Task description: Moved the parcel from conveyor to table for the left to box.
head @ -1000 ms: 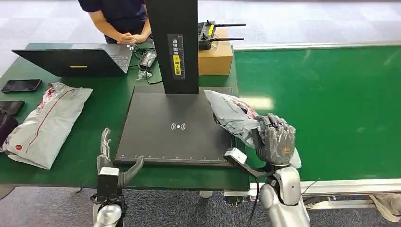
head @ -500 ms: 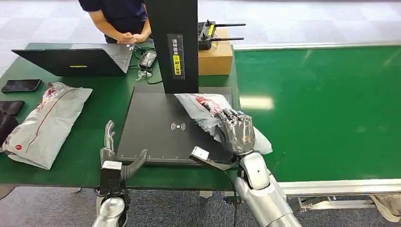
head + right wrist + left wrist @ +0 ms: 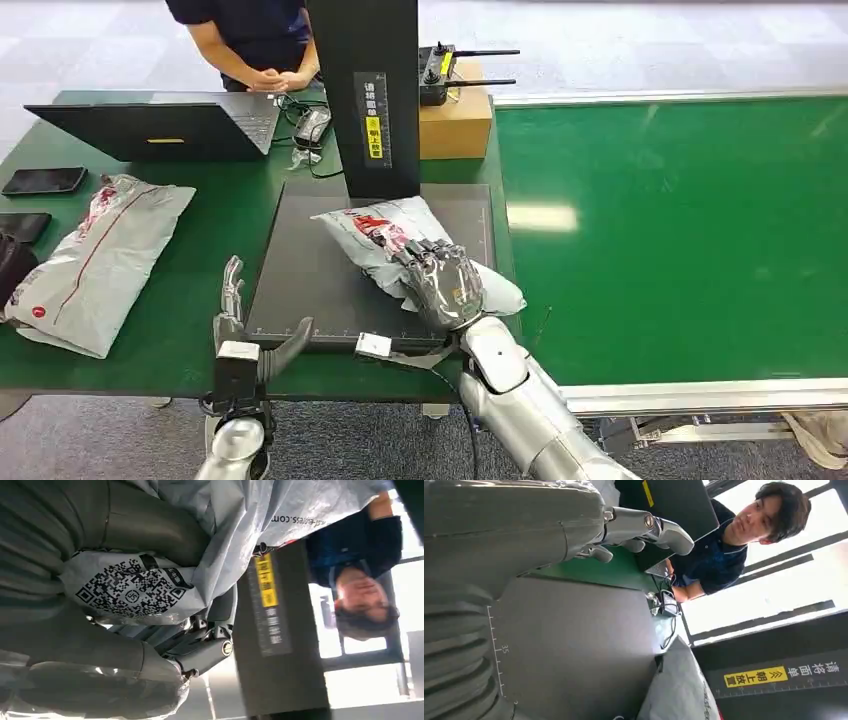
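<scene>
Moved: the right hand (image 3: 442, 285) has carried the parcel (image 3: 395, 240) leftward off the conveyor (image 3: 680, 230) and onto the black scanner pad (image 3: 300, 270) over the last second. Right hand: fingers clenched around the parcel's near end, the bag's grey plastic bunched in the grip, likely so the soft bag does not slip in transit. Parcel: now over the pad, stretching away from the hand toward the black column (image 3: 365, 95); whether it rests fully on the pad cannot be told. Left hand (image 3: 235, 320): released, fingers apart, at the pad's near left corner, apparently waiting to take over. Beyond the left hand: a second grey parcel (image 3: 100, 260), laptop (image 3: 160, 130), phone (image 3: 45, 181), cardboard box (image 3: 455, 125), a person (image 3: 250, 35). Obstruction: the column, just past the parcel's far end.
</scene>
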Available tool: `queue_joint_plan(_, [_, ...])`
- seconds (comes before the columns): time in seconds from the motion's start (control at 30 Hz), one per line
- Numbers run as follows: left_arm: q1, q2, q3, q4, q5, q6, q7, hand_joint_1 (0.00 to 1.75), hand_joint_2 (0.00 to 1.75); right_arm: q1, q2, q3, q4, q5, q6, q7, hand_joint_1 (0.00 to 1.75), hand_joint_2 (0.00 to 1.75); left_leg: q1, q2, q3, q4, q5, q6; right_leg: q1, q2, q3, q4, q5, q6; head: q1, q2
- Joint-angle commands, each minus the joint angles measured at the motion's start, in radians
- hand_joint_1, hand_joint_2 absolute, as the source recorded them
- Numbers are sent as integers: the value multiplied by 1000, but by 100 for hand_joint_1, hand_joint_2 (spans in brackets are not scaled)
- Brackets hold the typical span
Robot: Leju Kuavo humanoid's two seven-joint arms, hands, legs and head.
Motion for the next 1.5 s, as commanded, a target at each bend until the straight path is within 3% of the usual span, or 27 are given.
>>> queue_joint_plan(0.03, [-30, 37, -25, 58, 2, 10, 4, 0, 175, -59, 42, 68, 96, -32, -9, -92, 148, 175, 0, 1, 1, -1, 0, -2, 0, 1, 1, -1, 0, 1, 0, 0])
queue_joint_plan(0.07, [-29, 37, -24, 57, 2, 12, 4, 0, 175, -58, 43, 69, 97, -31, -9, -90, 150, 175, 1, 1, 2, -1, 0, -3, 0, 2, 1, -1, 0, 2, 0, 0])
queue_joint_plan(0.17, [-20, 38, -22, 48, 1, 15, 4, 0, 175, -65, 50, 72, 117, -28, -9, -82, 126, 175, 1, 0, 3, -2, 1, -4, 0, 1, 2, -2, 1, 2, 0, 0])
queue_joint_plan(0.27, [-19, 38, -22, 46, 1, 15, 4, 0, 175, -66, 49, 71, 118, -28, -9, -82, 148, 175, 1, 0, 2, -1, 0, -3, 0, 1, 2, -1, 1, 2, 0, 0])
queue_joint_plan(0.3, [-19, 38, -22, 46, 1, 15, 4, 0, 175, -66, 49, 71, 118, -28, -9, -82, 148, 175, 1, 0, 1, -1, 0, -2, 0, 1, 1, -1, 1, 2, 0, 0])
queue_joint_plan(0.33, [-15, 39, -20, 44, -1, 17, 4, 0, 175, -63, 49, 75, 121, -32, -9, -92, 166, 175, 0, 0, 1, -1, 0, -2, 0, 1, 1, 0, 0, 1, 0, 0])
queue_joint_plan(0.4, [-15, 38, -19, 44, -3, 16, 4, 0, 175, -63, 50, 77, 127, -28, -9, -91, 161, 175, 0, 0, 1, -1, 0, -2, 0, 1, 1, -1, 0, 1, 0, 0])
queue_joint_plan(0.43, [-13, 37, -16, 43, -5, 17, 4, 0, 175, -66, 53, 79, 139, -26, -9, -85, 141, 175, 1, 0, 2, -2, 1, -3, 0, 1, 2, -2, 1, 2, 0, 0])
queue_joint_plan(0.5, [-11, 36, -14, 42, -7, 18, 4, 0, 175, -68, 54, 79, 145, -25, -9, -80, 136, 175, 1, 0, 2, -1, 0, -3, 0, 1, 2, -1, 0, 2, 0, 0])
queue_joint_plan(0.53, [-9, 36, -11, 43, -9, 19, 4, 0, 175, -70, 54, 80, 150, -24, -9, -75, 166, 175, 1, 0, 1, -1, 0, -2, 0, 1, 1, -1, 0, 2, 0, 0])
queue_joint_plan(0.57, [-9, 36, -11, 43, -9, 19, 4, 0, 175, -70, 54, 80, 150, -24, -9, -75, 171, 175, 0, 0, 1, -1, 0, -2, 0, 1, 1, -1, 0, 1, 0, 0])
queue_joint_plan(1.1, [-9, 34, -2, 46, -21, 7, 4, 0, 175, -42, 38, 162, 169, -52, -9, -178, 171, 175, 1, -1, 2, -2, 0, -2, 0, 0, 2, -2, 0, 2, 0, 0])
queue_joint_plan(1.23, [-2, 34, 0, 39, -25, 11, 4, 0, 175, -42, 39, 167, 167, -63, -9, -190, 164, 175, 1, -1, 2, -1, 0, -2, 0, 0, 2, -2, 0, 2, 0, 0])
queue_joint_plan(1.3, [0, 34, 4, 38, -28, 11, 4, 0, 175, -42, 37, 176, 167, -83, -9, -215, 169, 175, 1, -1, 2, -2, 0, -2, 0, 0, 2, -2, 0, 2, 0, 0])
queue_joint_plan(1.33, [0, 34, 4, 38, -28, 11, 4, 0, 175, -42, 37, 176, 167, -83, -9, -215, 166, 175, 1, -1, 1, -1, 0, -2, 0, 0, 2, -1, 0, 1, 0, 0])
queue_joint_plan(1.4, [6, 32, 15, 30, -32, 13, 4, 0, 175, -48, 32, 189, 169, -64, -9, -178, 138, 175, 1, -1, 1, -1, 0, -2, 0, 0, 2, -1, 0, 1, 0, 0])
queue_joint_plan(1.43, [6, 32, 15, 30, -32, 13, 4, 0, 175, -48, 32, 189, 169, -64, -9, -178, 98, 175, 1, -1, 2, -2, 0, -3, 0, 0, 2, -2, 0, 2, 0, 0])
queue_joint_plan(1.47, [14, 31, 21, 22, -34, 15, 4, 0, 175, -54, 28, 187, 163, -24, -9, -126, 44, 175, 1, -1, 2, -2, 0, -3, 0, 0, 3, -2, 0, 2, 0, 0])
queue_joint_plan(1.5, [20, 30, 24, 17, -37, 14, 4, 0, 175, -62, 31, 188, 182, -18, -9, -103, 44, 175, 1, 0, 2, -1, 0, -2, 0, 1, 2, -2, 0, 2, 0, 0])
